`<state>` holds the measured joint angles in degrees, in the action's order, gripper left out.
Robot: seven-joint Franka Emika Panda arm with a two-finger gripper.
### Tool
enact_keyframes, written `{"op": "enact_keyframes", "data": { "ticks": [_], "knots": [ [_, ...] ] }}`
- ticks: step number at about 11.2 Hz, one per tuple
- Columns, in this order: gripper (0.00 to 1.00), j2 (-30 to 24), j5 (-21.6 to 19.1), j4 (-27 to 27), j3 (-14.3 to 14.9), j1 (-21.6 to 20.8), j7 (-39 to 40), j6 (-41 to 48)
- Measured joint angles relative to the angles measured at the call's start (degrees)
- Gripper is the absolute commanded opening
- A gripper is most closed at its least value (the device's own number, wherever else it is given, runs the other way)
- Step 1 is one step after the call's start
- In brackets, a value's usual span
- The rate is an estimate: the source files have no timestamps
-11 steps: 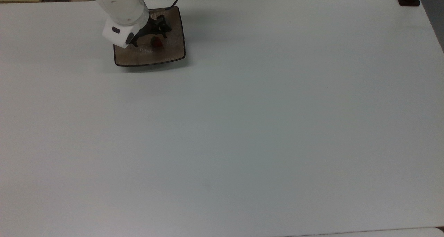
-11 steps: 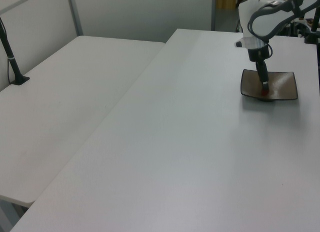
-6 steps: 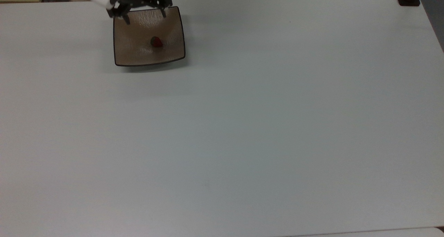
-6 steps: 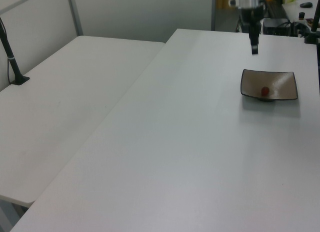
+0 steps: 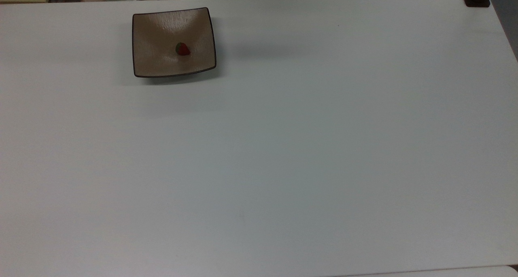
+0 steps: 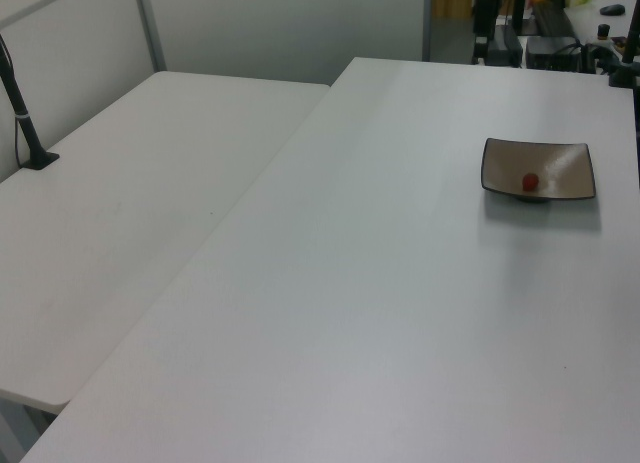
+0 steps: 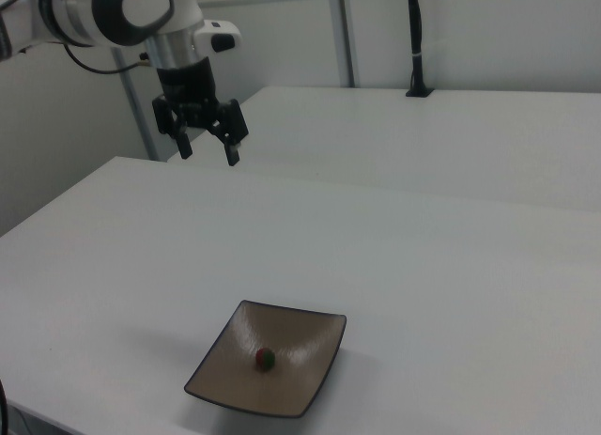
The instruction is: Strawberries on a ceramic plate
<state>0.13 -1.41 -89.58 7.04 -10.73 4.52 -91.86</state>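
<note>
Square brown plate (image 5: 148, 62) on the white desk (image 5: 283, 147), holding one small red strawberry (image 5: 183, 49) near its middle, green cap toward the top view's left. Raised well above the plate in the right view, tool (image 7: 208, 151) with fingers spread apart, gripping nothing.

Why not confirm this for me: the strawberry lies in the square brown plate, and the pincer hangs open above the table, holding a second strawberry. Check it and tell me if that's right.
One thing is wrong. The pincer holds nothing: the right view shows its fingers spread with only empty space between them. The rest stands: the strawberry lies in the square brown plate, and the pincer hangs open above the table.
</note>
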Motion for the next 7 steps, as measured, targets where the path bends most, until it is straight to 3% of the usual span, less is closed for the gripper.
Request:
{"op": "enact_keyframes", "data": {
  "ticks": [3,7],
  "knots": [
    [1.00,-0.1,-2.1,0.8,-2.5,0.0,-5.1,-0.7],
    [1.00,0.1,-3.7,-0.4,-2.6,0.2,-3.8,-1.8]
  ]
}}
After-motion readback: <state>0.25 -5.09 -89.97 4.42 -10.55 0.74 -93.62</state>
